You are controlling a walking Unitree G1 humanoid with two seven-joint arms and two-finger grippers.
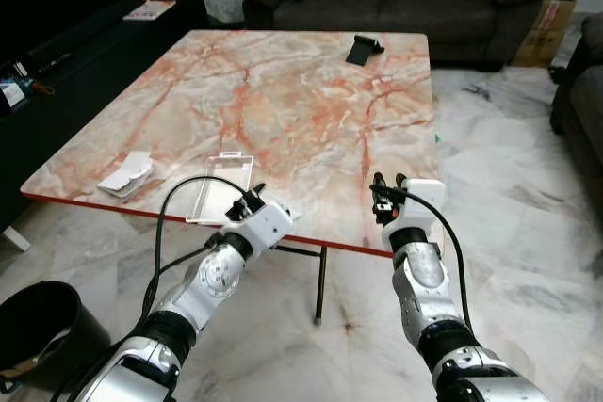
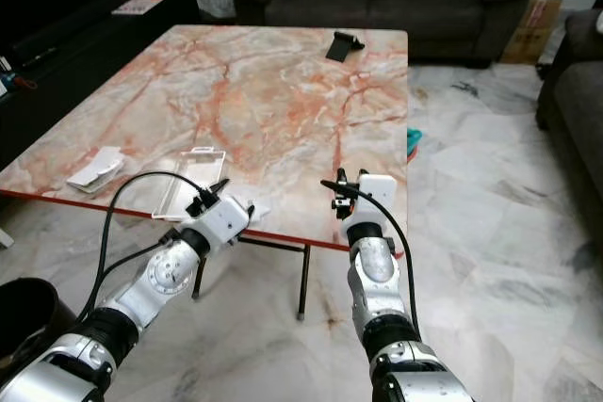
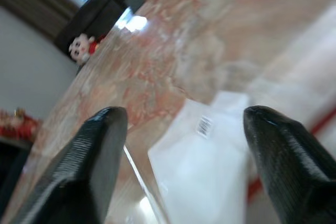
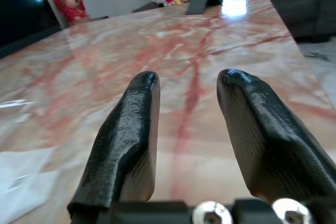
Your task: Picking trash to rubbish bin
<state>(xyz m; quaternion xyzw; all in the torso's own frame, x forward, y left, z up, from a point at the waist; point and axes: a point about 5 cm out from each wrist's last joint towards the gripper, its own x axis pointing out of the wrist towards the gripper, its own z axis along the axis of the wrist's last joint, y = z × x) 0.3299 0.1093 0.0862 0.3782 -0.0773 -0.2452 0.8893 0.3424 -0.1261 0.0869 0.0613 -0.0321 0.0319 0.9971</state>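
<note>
Two grippers hovered at the near edge of the marble surface [image 1: 311,91]: left gripper [image 3: 181,145] spread wide over a clear plastic package [image 1: 220,186], right gripper [image 4: 186,124] parted, holding nothing. Crumpled white paper [image 1: 129,174] lay further left (near the edge); a black bin [image 1: 42,327] stood on the floor beside.

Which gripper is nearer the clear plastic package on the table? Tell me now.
Left. The left gripper sits at the near edge of the clear plastic package, fingers open toward it. The right gripper hovers over the table's near edge, well off to the package's right.
</note>
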